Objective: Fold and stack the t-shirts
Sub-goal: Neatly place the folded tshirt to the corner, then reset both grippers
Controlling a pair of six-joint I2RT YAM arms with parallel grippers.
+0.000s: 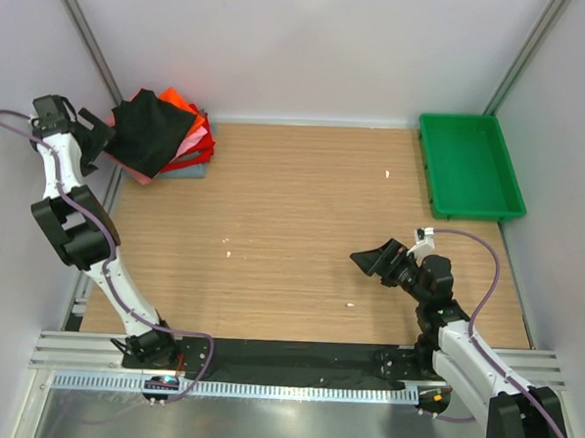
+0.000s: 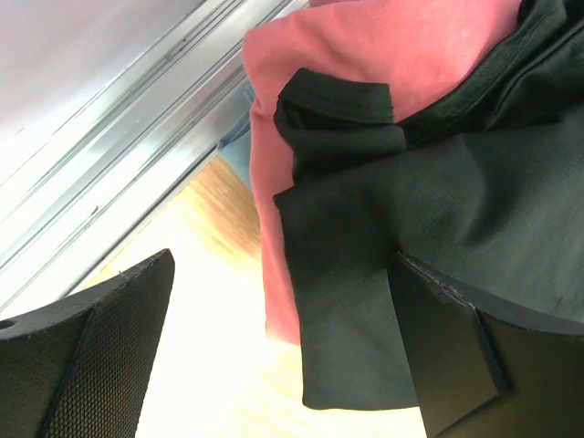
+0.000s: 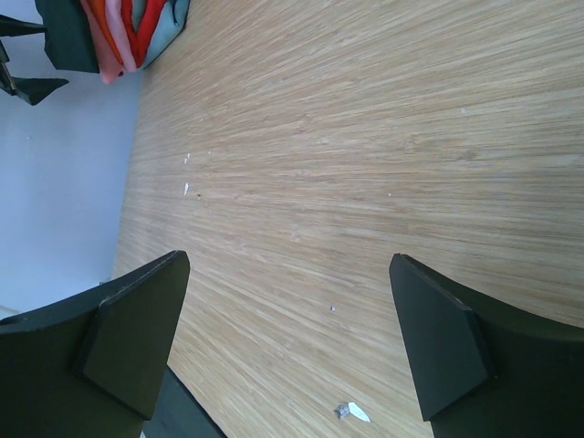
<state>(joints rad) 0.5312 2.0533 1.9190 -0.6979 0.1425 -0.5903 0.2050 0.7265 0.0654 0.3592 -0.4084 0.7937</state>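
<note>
The t-shirts lie in a pile at the table's back left corner. The black t-shirt [image 1: 148,133] is on top, over orange [image 1: 184,107] and red [image 1: 207,139] folded ones. My left gripper [image 1: 98,138] is open at the pile's left edge. In the left wrist view a corner of the black t-shirt [image 2: 411,228] lies loose between the spread jaws [image 2: 283,338], over a salmon-pink t-shirt [image 2: 365,55]; nothing is gripped. My right gripper [image 1: 371,258] hangs open over bare wood at the right, nothing between its fingers [image 3: 287,310]. The pile [image 3: 109,32] shows far off in that view.
A green plastic tray [image 1: 469,164] stands at the back right corner. A pale blue cloth [image 1: 182,171] lies under the pile. Small white scraps [image 1: 229,253] dot the wooden top. An aluminium rail [image 2: 119,146] and the wall run close beside the left gripper.
</note>
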